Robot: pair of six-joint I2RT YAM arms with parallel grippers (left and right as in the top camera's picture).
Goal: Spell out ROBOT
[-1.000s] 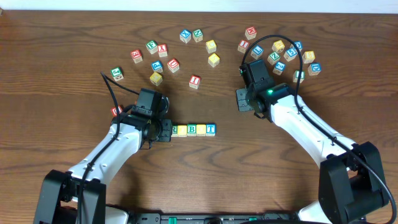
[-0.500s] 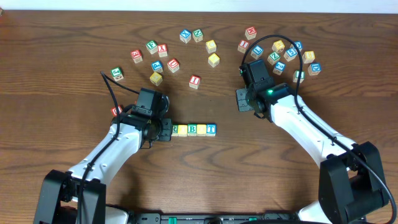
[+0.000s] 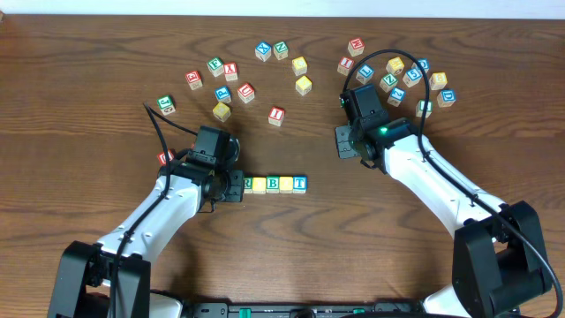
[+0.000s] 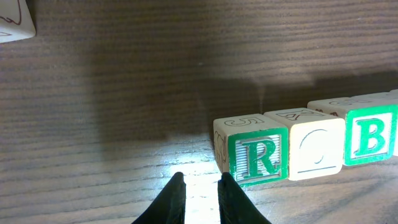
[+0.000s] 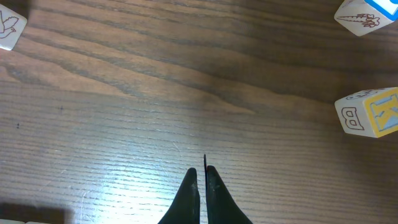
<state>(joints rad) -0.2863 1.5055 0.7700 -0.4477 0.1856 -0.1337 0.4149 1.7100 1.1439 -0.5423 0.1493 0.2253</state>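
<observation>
The wooden worktop point(image 3: 106, 53) carries a scatter of loose cubes point(image 3: 276, 114) along its far side. Nearer the robot, well apart from them, lies the row point(image 3: 274, 184) that the task asks for. It runs left to right and reads as a finished word: the green-bordered R cube point(image 4: 257, 155), a yellow cube point(image 4: 317, 149) showing an O in the left wrist view, the green B cube point(image 4: 370, 140), a second yellow cube point(image 3: 286, 184) and the T cube point(image 3: 299, 183). Each cube touches or sits just beside its neighbour. Judged by their look, the blocks are small, light, rigid wood with flat painted faces and slightly rounded edges. They should not crush or bend, but a light brush could slide or turn one on the smooth grain and push the next one with it. The safest hold is probably on two opposite flat sides, low and square, not across a corner. Inside the packed row only the near and far faces are free, so any correction looks better done as a gentle push on an end face. The left gripper point(image 4: 202, 177) sits low at the R end with its fingers a narrow gap apart and nothing between them. One tip is just beside the R cube's lower corner, and whether it touches cannot be told. The right gripper point(image 5: 201, 169) hangs over bare wood, well away from the row, with its fingers pressed together and empty.
</observation>
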